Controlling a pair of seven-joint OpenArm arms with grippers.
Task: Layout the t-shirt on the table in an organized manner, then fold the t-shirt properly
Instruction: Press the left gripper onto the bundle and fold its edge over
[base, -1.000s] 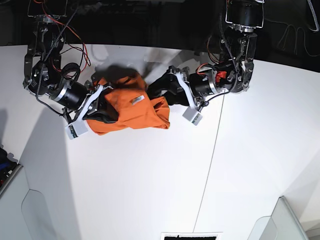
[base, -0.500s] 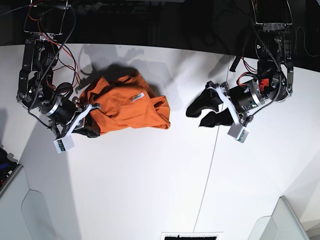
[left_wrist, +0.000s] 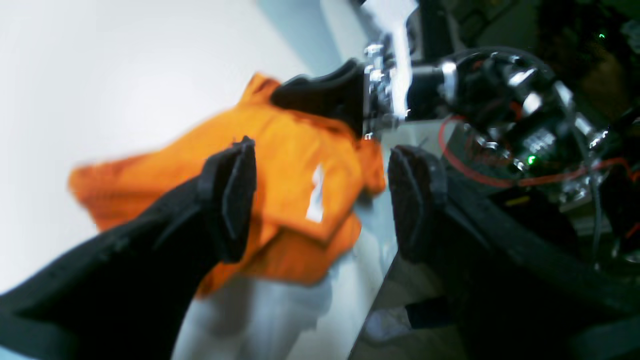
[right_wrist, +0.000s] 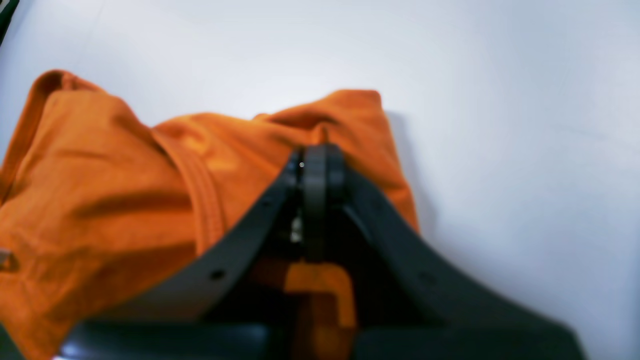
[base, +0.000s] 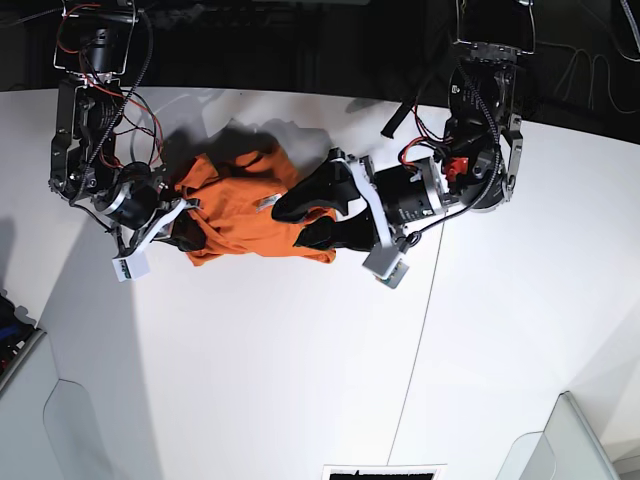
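Note:
The orange t-shirt (base: 240, 210) lies bunched on the white table (base: 300, 380), its small white label (base: 267, 202) facing up. My left gripper (base: 290, 226) is open at the shirt's right edge. In the left wrist view its gripper (left_wrist: 320, 200) straddles the cloth (left_wrist: 290, 150) and label (left_wrist: 315, 195), one finger (left_wrist: 230, 200) on each side. My right gripper (base: 185, 232) is at the shirt's left edge. In the right wrist view it (right_wrist: 315, 165) is shut with orange fabric (right_wrist: 100, 200) around and between the fingers.
A thin dark seam (base: 420, 330) runs down the table right of the shirt. Grey bins sit at the front left (base: 25, 400) and front right (base: 560, 440) corners. The table's far edge borders a dark background with both arm bases and red cables (base: 150, 95).
My left arm has swung back from the seam to the shirt's right edge, jaws open. My right gripper has moved down and right, and the shirt is bunched narrower.

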